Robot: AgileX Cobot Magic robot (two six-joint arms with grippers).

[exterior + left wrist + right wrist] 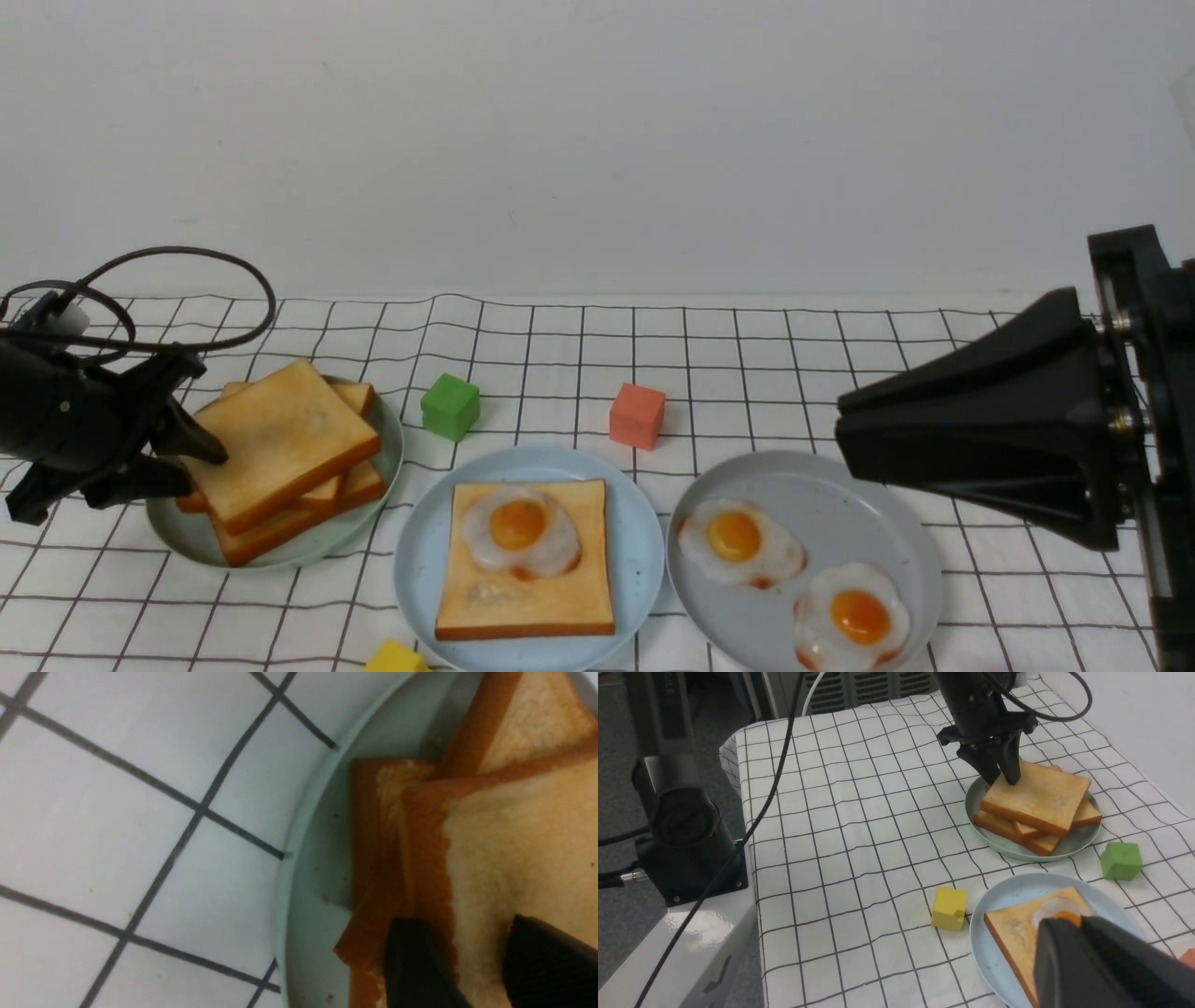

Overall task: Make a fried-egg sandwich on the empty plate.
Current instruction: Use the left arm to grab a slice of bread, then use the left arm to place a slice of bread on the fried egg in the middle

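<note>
Front view puts the light blue plate [415, 569] at the middle of the surface's near edge. On it lies the half-built sandwich [560, 560]: a base slice [527, 602] with a fried egg [520, 529] on its far half and no lid yet. The step in hand therefore appears to be fetching the second slice. The left hand [193, 473] is down at the pale green plate [177, 541] near the surface's left edge, where several loose toast slices sit in a skewed stack. Its fingers are parted at the corner of the top slice [280, 434] that faces the left edge. In the left wrist view one fingertip [416, 961] sits over the dark crust and the other over the pale face, with toast showing between them. The hand thus reads as open and gripping nothing; whether a finger has got under the slice cannot be told. The right hand [845, 434] is raised toward the right edge near the grey plate [822, 504], its fingers seemingly closed together on nothing, clear of the two spare eggs [738, 541] there. The next move probably calls for closing on the top slice alone, by its edge, without dragging the slices beneath. The slice would then be lifted clear, carried across to the blue plate and laid square over the egg, crusts lined up with the base slice.
</note>
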